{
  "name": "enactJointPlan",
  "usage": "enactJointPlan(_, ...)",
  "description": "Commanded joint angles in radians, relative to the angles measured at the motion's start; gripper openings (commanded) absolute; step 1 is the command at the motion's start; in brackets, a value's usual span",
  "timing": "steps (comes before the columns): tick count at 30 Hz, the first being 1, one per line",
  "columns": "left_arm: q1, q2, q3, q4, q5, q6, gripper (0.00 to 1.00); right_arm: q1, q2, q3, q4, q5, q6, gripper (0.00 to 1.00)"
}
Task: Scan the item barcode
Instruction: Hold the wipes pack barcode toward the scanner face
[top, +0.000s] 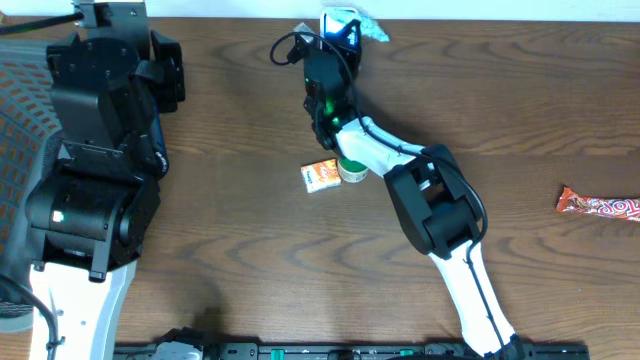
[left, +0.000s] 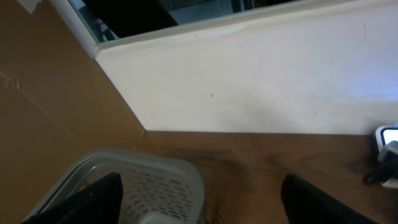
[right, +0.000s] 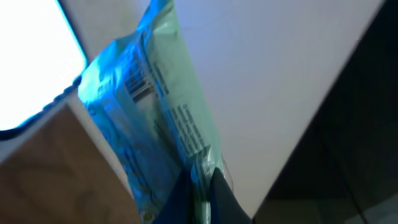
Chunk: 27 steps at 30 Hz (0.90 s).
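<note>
Pinching a blue-green packet (right: 158, 118) by its lower edge in the closed right end effector (right: 199, 186), just beside the scanner (top: 330, 16). Rising lengthwise out of the end effector, barcode (right: 140, 87) on the upper part, close to the scanner's white glow. Fine print too blurred to read. With the left end effector (left: 202, 199) wide, empty, well apart from the scanner. Likely needs the barcode tilted toward the scanner.

1. Overhead: the brown wooden table (top: 230, 250) is viewed straight down.
2. Left wrist: that table is seen low, toward a white wall (left: 249, 81).
3. Right wrist: a blue foil packet (right: 149, 124) is framed closely.
</note>
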Motion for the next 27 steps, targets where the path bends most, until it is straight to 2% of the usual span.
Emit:
enactJointPlan(1,0.004,0.002,-0.005,-0.008,-0.012,-0.005,0.82,-0.046,-0.003,0.029,0.034,-0.035,-0.154,0.01)
enactJointPlan(5,0.004,0.003,-0.005,-0.014,-0.012,-0.005,0.82,-0.078,-0.003,0.029,0.033,-0.052,-0.196,0.01)
enactJointPlan(9,0.004,0.017,-0.005,-0.015,-0.012,-0.005,0.82,-0.092,-0.003,0.029,-0.050,-0.051,-0.212,0.01)
enactJointPlan(14,0.004,0.050,-0.005,-0.018,-0.012,-0.005,0.82,-0.082,-0.002,0.028,-0.190,-0.051,-0.159,0.01)
enactJointPlan(22,0.004,0.078,-0.005,-0.022,-0.012,-0.004,0.82,-0.039,0.025,0.028,-0.241,-0.065,-0.144,0.01)
enactJointPlan(27,0.004,0.078,-0.005,-0.031,-0.012,-0.004,0.82,-0.023,0.036,0.028,-0.334,-0.073,-0.117,0.01)
